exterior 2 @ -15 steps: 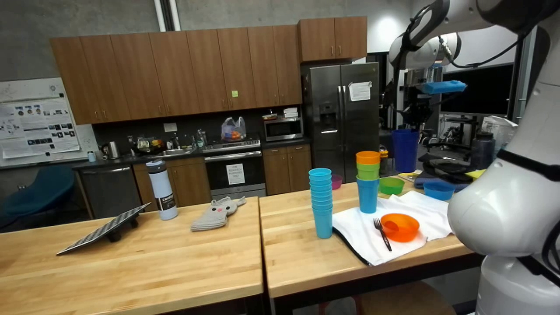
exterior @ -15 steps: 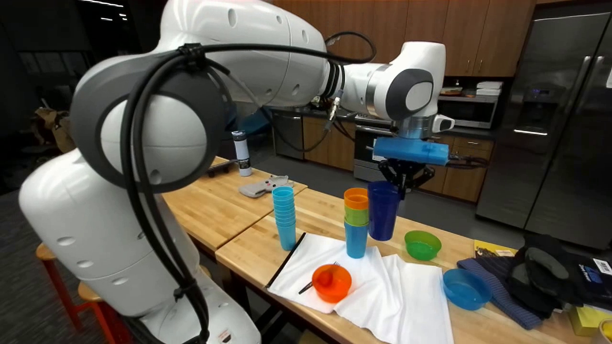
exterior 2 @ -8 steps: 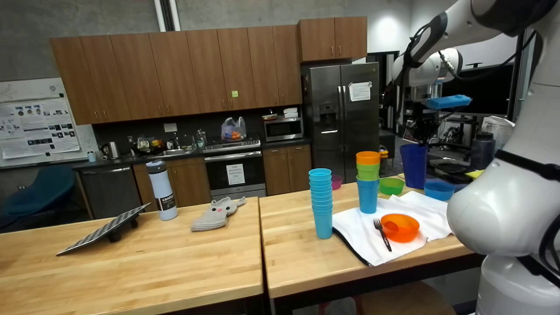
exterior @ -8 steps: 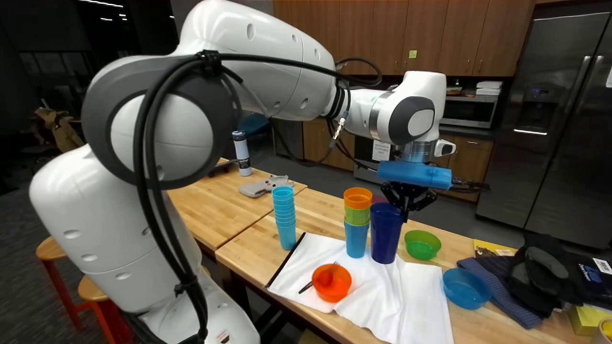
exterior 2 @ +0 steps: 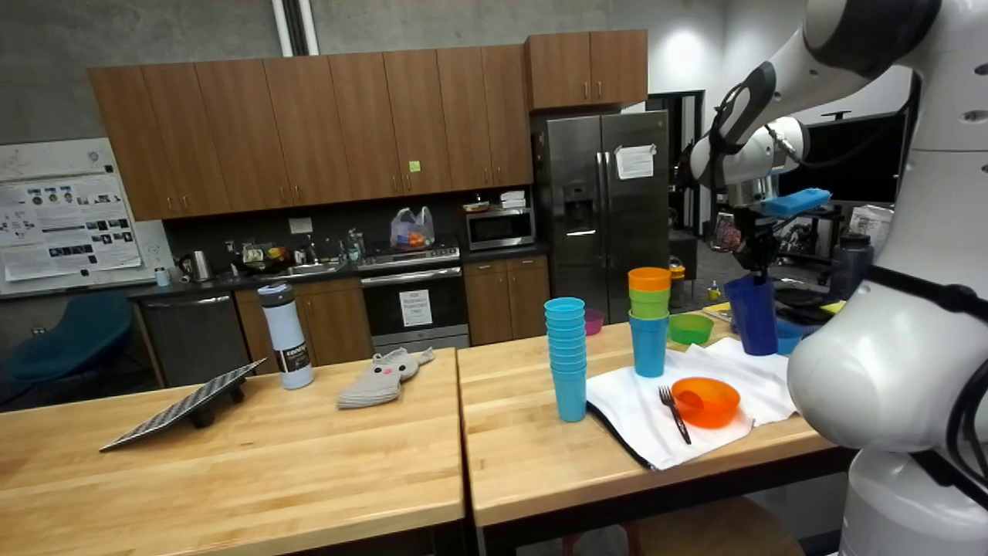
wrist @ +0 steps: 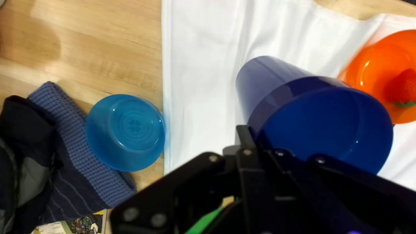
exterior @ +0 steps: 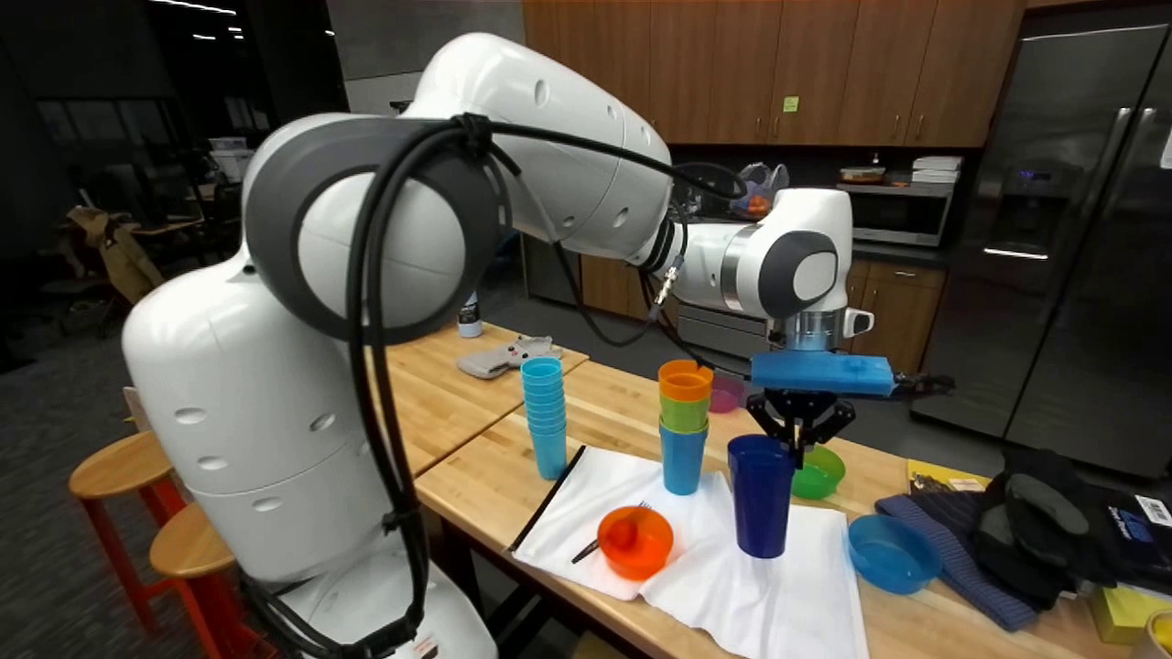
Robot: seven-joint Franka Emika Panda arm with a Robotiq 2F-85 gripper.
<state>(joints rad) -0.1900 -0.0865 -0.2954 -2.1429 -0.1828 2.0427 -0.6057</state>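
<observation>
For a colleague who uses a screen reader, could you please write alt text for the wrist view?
The gripper pinches a blue cup by its rim, over a white cloth. At picture right, an orange bowl holds a red item; at left, a blue bowl sits on the wooden table, next to a ribbed knit.

In an exterior view, a tall, plain, dark blue cup [exterior: 762, 508] shows right of centre in the lower half, nearly upright, mouth facing up. It is wide at the rim, narrower at the base, and held by the edge of its rim. In an exterior view, the cup [exterior 2: 752, 316] is at the right, tilted, its top leaning left. In the wrist view, the cup [wrist: 325, 123] is right of centre, its inside visible and its base pointing to the upper left. Whether the base touches anything cannot be told.
</observation>
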